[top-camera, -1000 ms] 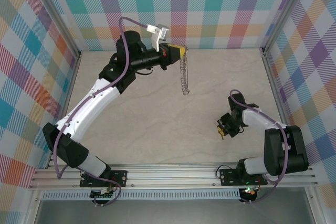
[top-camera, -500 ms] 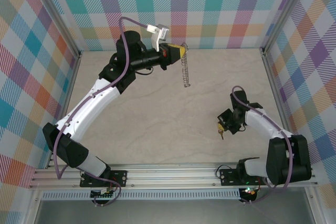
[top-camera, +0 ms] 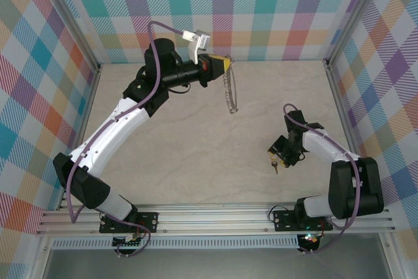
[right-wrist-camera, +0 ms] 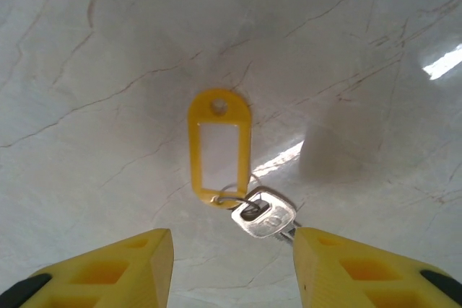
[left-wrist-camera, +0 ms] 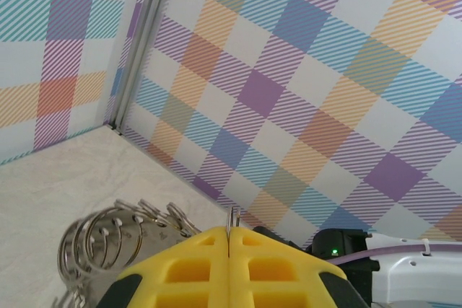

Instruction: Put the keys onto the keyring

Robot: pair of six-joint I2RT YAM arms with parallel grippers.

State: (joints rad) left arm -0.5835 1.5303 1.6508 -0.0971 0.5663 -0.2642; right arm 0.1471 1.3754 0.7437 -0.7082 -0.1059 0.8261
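The right fingers [right-wrist-camera: 115, 272] stand wide apart and hold nothing. In the right wrist view, one yellow pad sits at each lower corner with bare counter [right-wrist-camera: 86, 70] between them. The key [right-wrist-camera: 263, 216] lies flat in that gap, just ahead of the tips and closer to the finger on the right of that view. A small split ring joins it to a yellow tag [right-wrist-camera: 219, 146] with a white label. The tag's long axis runs straight away from the fingers, across the line along which they close. The silver key head lies at the tag's near end, and its blade angles off toward the right-hand finger, mostly hidden.

From above, the key and tag [top-camera: 275, 164] lie on the counter just beside the right arm's tip, so this arm is much the nearer one.

The left fingers [left-wrist-camera: 195, 265] are pressed together on a thin wire of the keyring [left-wrist-camera: 123, 239], whose loops bunch beside them. In the top view the keyring [top-camera: 230, 93] hangs floppy from those fingers [top-camera: 224, 64] above the far counter, well apart from the key.

My judgement is that the next move depends on the right fingers dropping around the key head, not the tag.
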